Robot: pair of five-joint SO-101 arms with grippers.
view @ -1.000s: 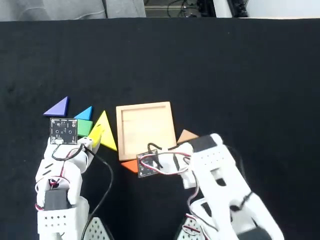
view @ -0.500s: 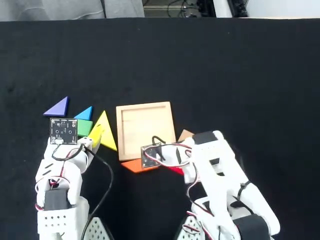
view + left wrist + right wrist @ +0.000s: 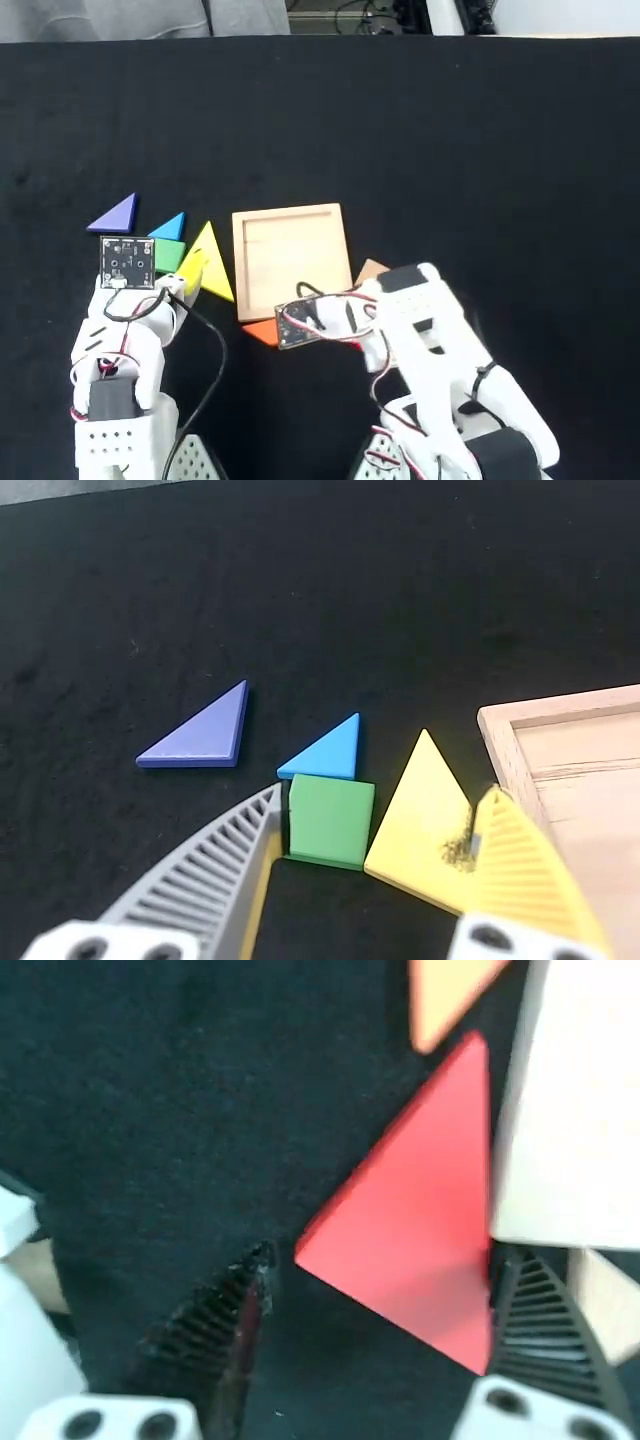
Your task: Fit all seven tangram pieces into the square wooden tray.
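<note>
Tray — square, wooden, nothing fitted yet, on the black surface.

Pieces lay loose around it:
- To one side: purple triangle, blue triangle, green square, yellow triangle.
- By the near edge: orange piece, red triangle.
- At the near corner: tan piece.

Left jaws stood wide and empty over the green square and yellow triangle. Right jaws stood wide and empty, flanking the red triangle.

Handling, as judged — pieces looked thin, stiff, light, probably slick. Best pinched across opposite edges, low against the surface.

The black table is holding the wooden tray, purple triangle, blue triangle, green square, yellow triangle and red triangle.
</note>
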